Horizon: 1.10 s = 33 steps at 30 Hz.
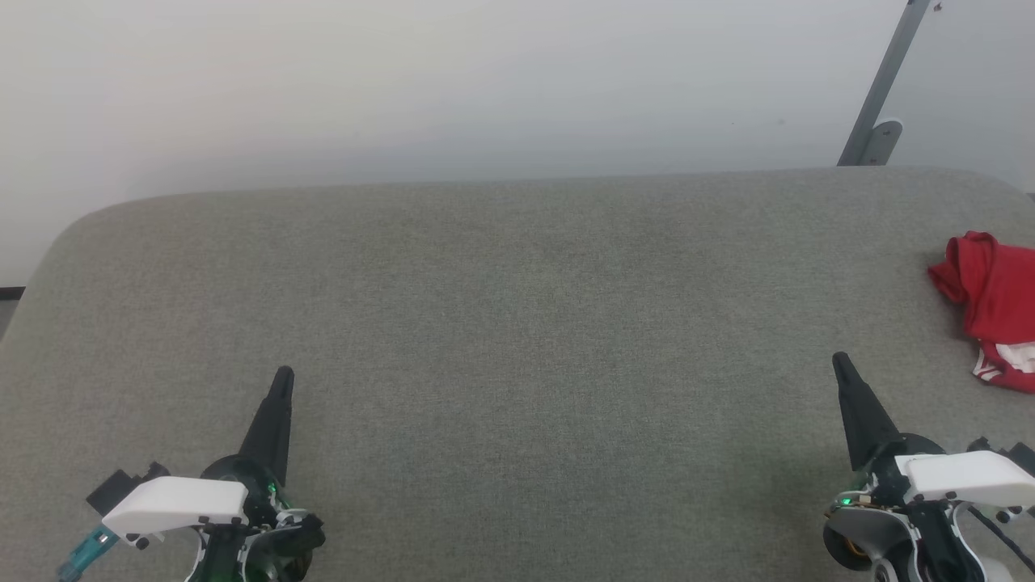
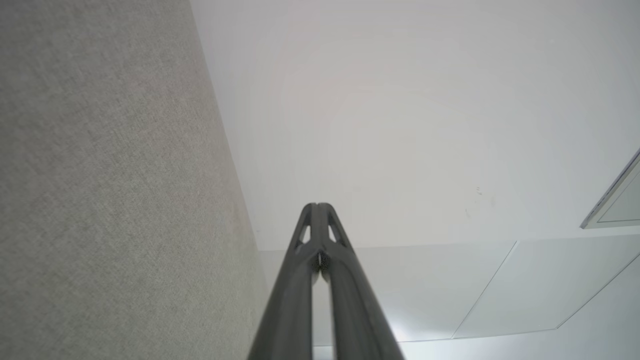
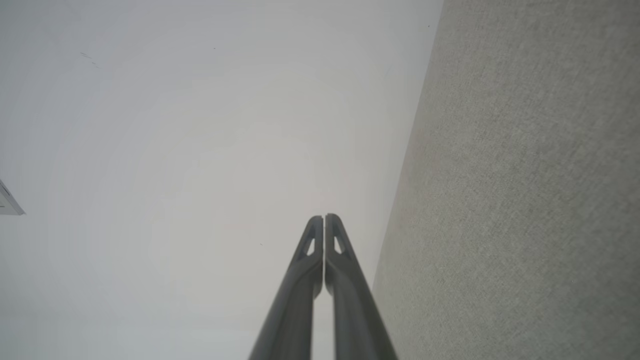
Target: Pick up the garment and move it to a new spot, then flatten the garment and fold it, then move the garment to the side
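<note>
Red shirt (image 1: 996,295) lies crumpled at your grey table's (image 1: 517,323) right edge; your left gripper (image 1: 283,374) and right gripper (image 1: 841,360) hang empty, jaws together.

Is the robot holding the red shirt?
No, the red shirt lies bunched on the table, apart from the right end effector.

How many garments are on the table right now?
1. The crumpled red garment with white trim lies at the grey table's right edge, cut off by the head view's border; more could lie beyond it.
</note>
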Available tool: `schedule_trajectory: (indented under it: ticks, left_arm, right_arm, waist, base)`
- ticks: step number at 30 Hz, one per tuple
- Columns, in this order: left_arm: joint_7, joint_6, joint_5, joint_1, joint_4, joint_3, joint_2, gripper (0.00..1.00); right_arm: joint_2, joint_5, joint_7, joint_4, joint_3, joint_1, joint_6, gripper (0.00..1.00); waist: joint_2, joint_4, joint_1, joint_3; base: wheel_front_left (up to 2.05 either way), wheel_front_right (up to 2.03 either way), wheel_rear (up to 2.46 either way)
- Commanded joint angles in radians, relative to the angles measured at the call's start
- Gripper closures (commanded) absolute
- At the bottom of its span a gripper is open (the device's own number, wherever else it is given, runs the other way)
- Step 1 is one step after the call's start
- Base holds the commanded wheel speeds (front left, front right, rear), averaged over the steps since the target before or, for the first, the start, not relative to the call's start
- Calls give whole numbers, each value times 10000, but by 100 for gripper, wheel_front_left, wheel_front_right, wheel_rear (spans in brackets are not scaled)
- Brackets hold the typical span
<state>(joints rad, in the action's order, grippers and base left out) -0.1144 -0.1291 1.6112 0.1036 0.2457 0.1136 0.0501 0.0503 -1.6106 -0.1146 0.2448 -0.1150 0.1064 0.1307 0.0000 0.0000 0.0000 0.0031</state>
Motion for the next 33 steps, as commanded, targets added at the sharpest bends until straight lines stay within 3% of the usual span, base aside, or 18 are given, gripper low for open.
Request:
schedule_trajectory:
  ticks: [1, 33]
  left_arm:
    - [-29, -29, 33, 111, -7, 0, -23, 100]
    - [-28, -29, 34, 111, -8, 1, -23, 100]
  right_arm:
    - [-32, -44, -20, -21, -3, 30, 0, 100]
    - [-32, -45, -19, -21, -5, 30, 0, 100]
  waist:
    - [0, 0, 0, 0]
    - [0, 0, 0, 0]
  base:
    - [0, 0, 0]
    - [0, 0, 0]
